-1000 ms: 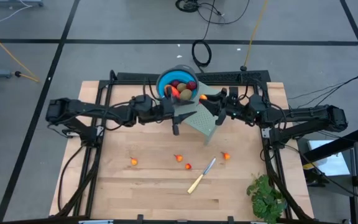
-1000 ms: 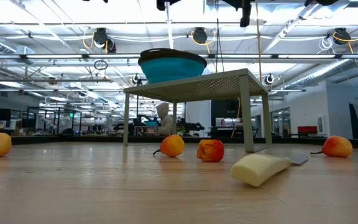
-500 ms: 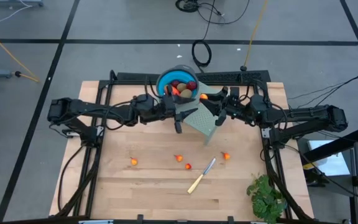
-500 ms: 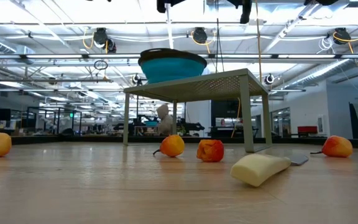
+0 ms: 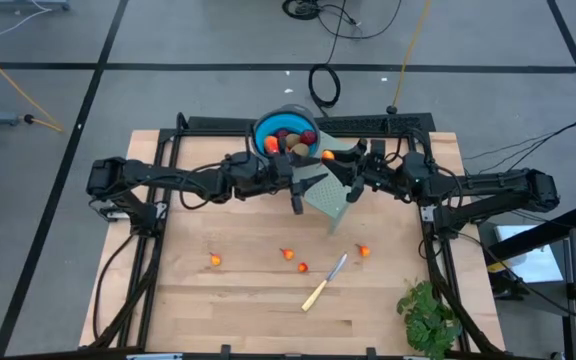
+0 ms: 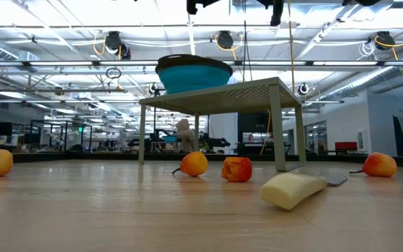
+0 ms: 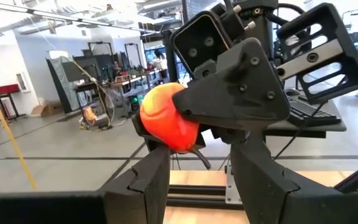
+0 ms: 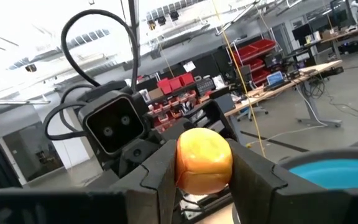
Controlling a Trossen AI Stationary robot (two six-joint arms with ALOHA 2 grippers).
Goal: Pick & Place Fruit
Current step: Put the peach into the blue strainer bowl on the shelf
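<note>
The right gripper (image 5: 336, 157) hangs high over the little green table (image 5: 330, 196), just beside the blue bowl (image 5: 264, 131). Its fingers (image 8: 156, 176) are closed partway on a small orange fruit (image 8: 204, 160), which sits clamped between them.

The left gripper (image 5: 298, 200) is close in front of the right one, on the near side of the bowl above the small table's edge. Its jaws stand partly open with nothing between them; the orange-red fruit seen past its fingers (image 7: 143, 184) is the one the other arm grips.

The bowl, next to both grippers, holds dark red balls (image 5: 286, 134), brownish-green ovals (image 5: 297, 148) and a red-orange piece (image 5: 272, 145). Well below the grippers, on the wooden tabletop (image 5: 188, 310), four tiny fruits (image 5: 215, 260) lie scattered, with a pale-handled knife (image 5: 324, 283) among them and a leafy bunch (image 5: 428, 316) toward the right arm's corner.
</note>
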